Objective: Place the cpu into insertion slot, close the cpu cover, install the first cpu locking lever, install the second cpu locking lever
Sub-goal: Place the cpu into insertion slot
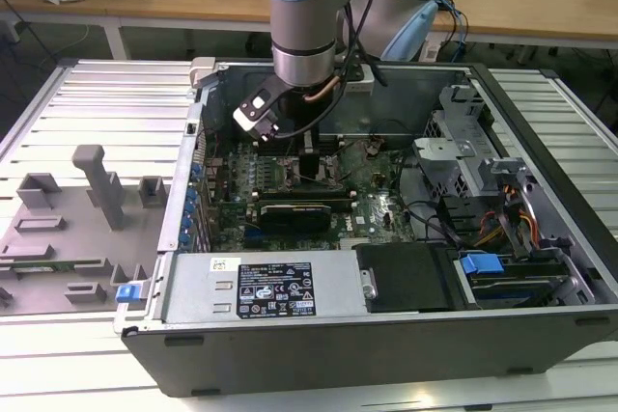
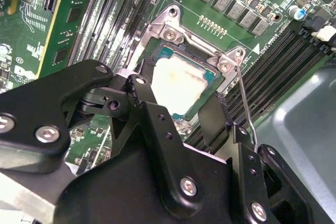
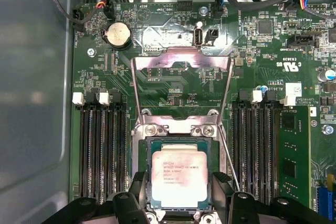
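Note:
The cpu [image 3: 180, 174], a pale square chip, lies flat in the insertion slot [image 3: 145, 153] on the green board, and it also shows in the second wrist view [image 2: 181, 82]. My gripper [image 3: 180, 196] straddles it, one black finger [image 3: 139, 190] on each side, open around the cpu. The cpu cover [image 3: 181, 60], a shiny metal frame with a large window, stands swung open beyond the socket. A thin wire locking lever [image 2: 245, 103] sticks up beside the socket. In the exterior view my arm [image 1: 304, 45] reaches down into the open computer case.
Black memory slots [image 3: 100, 150] run along both sides of the socket. A coin battery [image 3: 117, 35] and cables sit past the cover. The power supply [image 1: 275, 287] and drive cage [image 1: 454, 156] crowd the case. Grey fixtures [image 1: 97, 185] stand on the table at the exterior view's left.

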`<state>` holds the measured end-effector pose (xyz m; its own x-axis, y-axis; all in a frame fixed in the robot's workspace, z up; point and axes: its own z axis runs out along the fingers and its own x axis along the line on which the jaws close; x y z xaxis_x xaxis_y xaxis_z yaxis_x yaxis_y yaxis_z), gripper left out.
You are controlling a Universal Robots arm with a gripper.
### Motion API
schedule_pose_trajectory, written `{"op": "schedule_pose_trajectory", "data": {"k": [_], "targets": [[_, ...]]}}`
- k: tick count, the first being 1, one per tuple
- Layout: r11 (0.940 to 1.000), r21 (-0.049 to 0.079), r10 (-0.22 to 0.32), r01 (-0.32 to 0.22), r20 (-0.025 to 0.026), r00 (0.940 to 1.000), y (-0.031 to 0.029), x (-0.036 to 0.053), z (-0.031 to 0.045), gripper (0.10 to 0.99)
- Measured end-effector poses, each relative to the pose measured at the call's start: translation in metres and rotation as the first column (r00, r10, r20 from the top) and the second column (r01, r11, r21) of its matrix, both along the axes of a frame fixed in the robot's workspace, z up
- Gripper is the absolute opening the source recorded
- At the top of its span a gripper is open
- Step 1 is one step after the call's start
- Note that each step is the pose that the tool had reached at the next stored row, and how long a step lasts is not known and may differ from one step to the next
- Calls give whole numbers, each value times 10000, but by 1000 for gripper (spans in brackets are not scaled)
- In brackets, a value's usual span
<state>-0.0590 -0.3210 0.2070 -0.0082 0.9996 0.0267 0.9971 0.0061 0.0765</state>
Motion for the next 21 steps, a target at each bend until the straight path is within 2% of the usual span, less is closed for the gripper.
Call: {"op": "schedule_pose_trajectory", "data": {"k": [6, 12, 21], "targets": [[10000, 0, 69, -69, 0, 10000, 0, -18, 0, 612], [10000, 1, 74, -74, 3, 10000, 0, -147, 0, 612], [10000, 0, 75, -75, 4, 10000, 0, -245, 0, 612]]}}
